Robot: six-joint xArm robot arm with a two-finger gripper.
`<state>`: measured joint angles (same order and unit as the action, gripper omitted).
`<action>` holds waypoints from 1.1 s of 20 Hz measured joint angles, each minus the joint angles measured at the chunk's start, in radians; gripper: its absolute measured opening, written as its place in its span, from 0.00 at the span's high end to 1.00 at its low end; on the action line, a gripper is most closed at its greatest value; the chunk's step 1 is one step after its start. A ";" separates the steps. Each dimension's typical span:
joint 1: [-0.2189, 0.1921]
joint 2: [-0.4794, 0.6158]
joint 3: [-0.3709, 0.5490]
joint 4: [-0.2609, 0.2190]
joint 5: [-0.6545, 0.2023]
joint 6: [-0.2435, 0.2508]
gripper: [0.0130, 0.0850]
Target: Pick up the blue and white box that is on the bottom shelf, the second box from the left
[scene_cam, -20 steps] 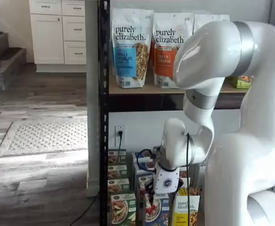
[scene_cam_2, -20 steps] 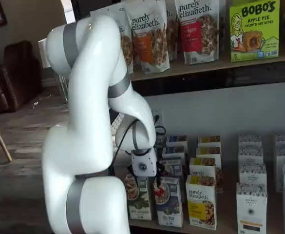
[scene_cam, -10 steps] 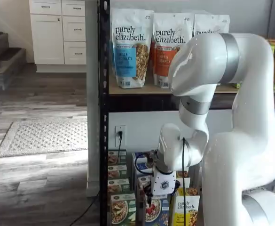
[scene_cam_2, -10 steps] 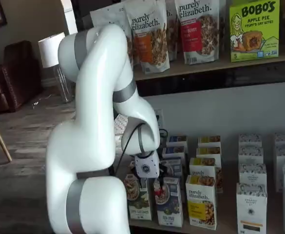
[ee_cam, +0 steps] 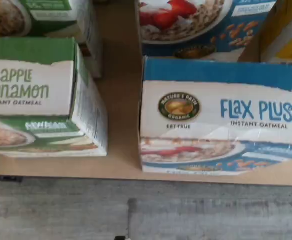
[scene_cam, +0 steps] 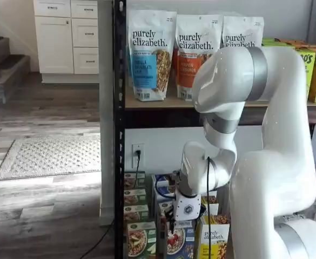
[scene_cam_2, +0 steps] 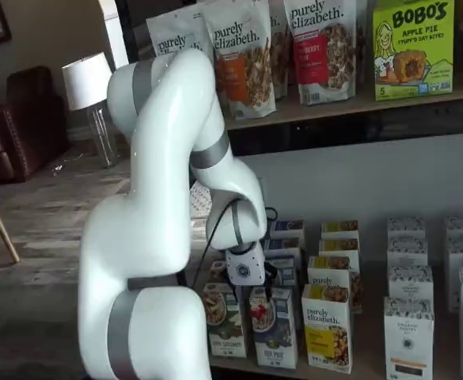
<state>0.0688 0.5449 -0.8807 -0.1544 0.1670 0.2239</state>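
Right now I see the blue and white box (ee_cam: 220, 120) upright at the front edge of the bottom shelf (ee_cam: 121, 167), beside the green box (ee_cam: 41, 100). Pincer (scene_cam_2: 256, 294) hovers just above it; log has the fingers spread wide, nothing held.

Three granola pouches (scene_cam: 150, 54) stand on the upper shelf (scene_cam: 158, 102). Below, the front row shows one green carton (scene_cam_2: 223, 321), one blue and white box (scene_cam_2: 275, 328), one yellow carton (scene_cam_2: 328, 328).
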 joint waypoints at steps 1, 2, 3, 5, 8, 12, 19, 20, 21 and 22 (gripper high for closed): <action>-0.003 0.008 -0.009 -0.006 -0.002 0.003 0.00; -0.006 0.020 -0.022 -0.012 -0.004 0.006 0.00; -0.008 0.033 -0.035 -0.012 -0.005 0.004 0.00; -0.009 0.047 -0.051 0.005 -0.006 -0.015 0.00; -0.015 0.069 -0.076 0.005 -0.004 -0.020 0.00; -0.030 0.093 -0.109 -0.067 0.002 0.036 0.00; -0.034 0.120 -0.147 -0.081 0.006 0.046 0.00; -0.034 0.123 -0.152 -0.082 0.009 0.047 0.00; -0.034 0.126 -0.157 -0.087 0.011 0.052 0.00; -0.034 0.129 -0.161 -0.098 0.013 0.062 0.00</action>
<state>0.0350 0.6737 -1.0417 -0.2521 0.1800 0.2859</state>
